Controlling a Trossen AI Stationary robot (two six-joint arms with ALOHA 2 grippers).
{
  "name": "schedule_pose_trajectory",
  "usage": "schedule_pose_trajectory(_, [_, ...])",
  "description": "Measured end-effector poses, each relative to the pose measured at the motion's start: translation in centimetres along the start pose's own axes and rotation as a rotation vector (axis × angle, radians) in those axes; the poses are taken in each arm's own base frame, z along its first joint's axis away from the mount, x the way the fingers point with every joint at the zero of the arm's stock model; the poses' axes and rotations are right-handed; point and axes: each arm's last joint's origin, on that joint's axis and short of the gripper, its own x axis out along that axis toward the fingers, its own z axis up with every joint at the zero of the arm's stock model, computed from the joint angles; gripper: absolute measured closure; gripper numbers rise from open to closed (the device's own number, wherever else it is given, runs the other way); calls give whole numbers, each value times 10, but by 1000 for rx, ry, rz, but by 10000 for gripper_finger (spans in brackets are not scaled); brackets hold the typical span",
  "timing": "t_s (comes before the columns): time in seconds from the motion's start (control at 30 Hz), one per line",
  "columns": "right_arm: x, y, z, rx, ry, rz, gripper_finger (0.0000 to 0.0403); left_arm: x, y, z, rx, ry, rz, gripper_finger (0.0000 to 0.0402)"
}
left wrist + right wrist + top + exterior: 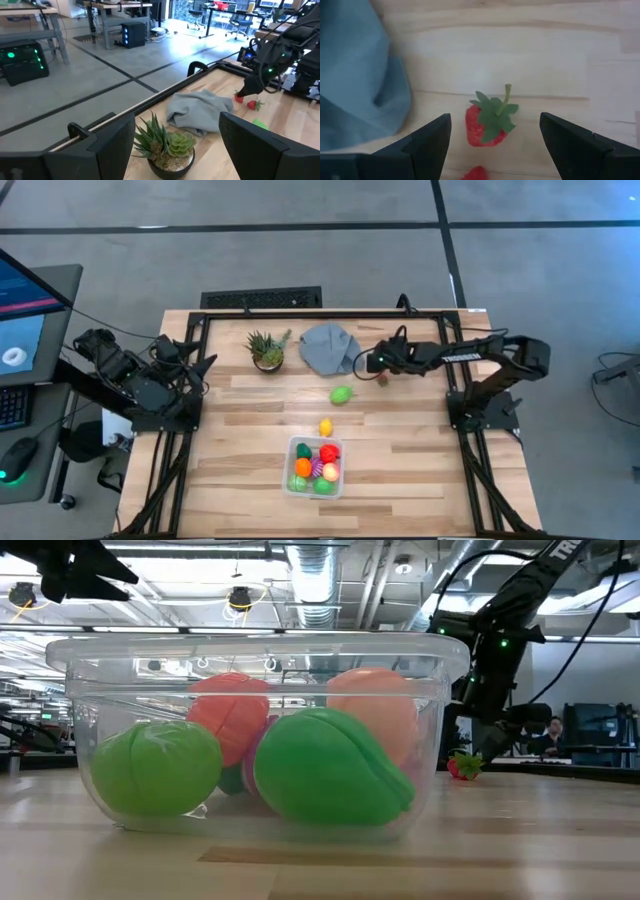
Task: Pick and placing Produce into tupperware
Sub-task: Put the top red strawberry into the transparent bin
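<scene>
A clear plastic container [255, 730] fills the low view's foreground, packed with toy produce: a round green fruit [157, 768], a large green piece [330, 768] and orange-red ones behind. In the high view the container [292, 486] sits at lower centre of the wooden table [400, 470], with a yellow piece [325, 427] just above it and a green piece [342, 394] higher still. At upper right of centre, the right gripper [495, 137] hangs over a toy strawberry [487, 125], fingers spread wide to either side and not touching it; a second red piece [476, 173] lies just beside. A grey cloth [328, 347] lies near, with a spiky potted plant [267, 350] to its left. The left gripper [195, 368] waits at the table's left edge, fingers apart and empty.
</scene>
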Motion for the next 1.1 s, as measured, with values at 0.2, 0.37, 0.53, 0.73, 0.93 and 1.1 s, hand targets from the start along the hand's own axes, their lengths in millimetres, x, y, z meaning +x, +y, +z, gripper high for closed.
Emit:
schedule_pose_trajectory(0.2, [2,-3,5,2,17,-3,76,0,0,0,0,0,0,123])
schedule_pose_trajectory(0.37, [4,-6,9,0,37,0,87,0,0,0,0,-1,0,123])
schedule_pose_trajectory(0.53, [4,-6,10,-14,44,8,97,0,0,0,-1,-1,1,123])
schedule_pose_trajectory(0.73, [4,-6,9,-23,56,16,97,0,0,0,-1,-3,2,123])
schedule_pose_trajectory(0.93, [4,-6,9,-23,58,17,97,0,0,0,-2,-4,3,123])
schedule_pose_trajectory(1.1, [4,-6,9,-23,57,16,97,0,0,0,-2,-5,4,123])
